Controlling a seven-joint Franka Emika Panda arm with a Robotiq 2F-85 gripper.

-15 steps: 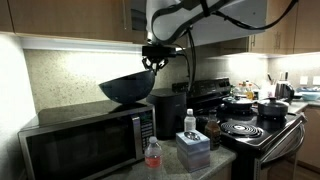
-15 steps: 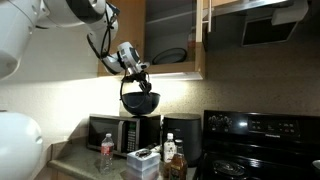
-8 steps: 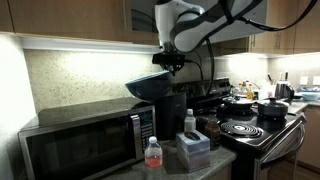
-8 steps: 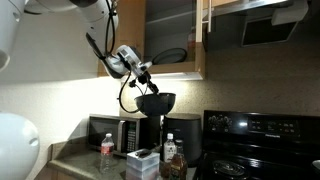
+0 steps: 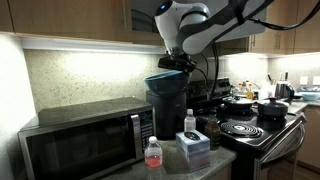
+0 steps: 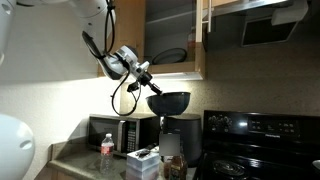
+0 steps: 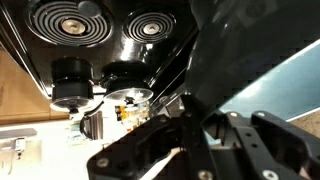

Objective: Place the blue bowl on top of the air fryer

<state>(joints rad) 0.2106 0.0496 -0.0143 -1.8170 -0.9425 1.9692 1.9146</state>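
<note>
Blue bowl [image 5: 167, 80] hung from my gripper [image 6: 151, 87], jaws clamped on its rim, bowl body off to one side. Bowl sat directly over air fryer [image 6: 180, 137] flat top, roughly level, close above; contact not discernible. Judged: next move straight down, then release.

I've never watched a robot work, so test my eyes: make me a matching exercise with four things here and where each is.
Things:
1. dark teal-blue round bowl
2. tall boxy black air fryer
3. small clear, reddish plastic bottle
4. black cooking pots

Places:
A. on the black stove
B. held in the gripper, over the air fryer
C. between the steel-and-black microwave and the stove
D. standing in front of the microwave

Pairs: 1-B, 2-C, 3-D, 4-A.
</note>
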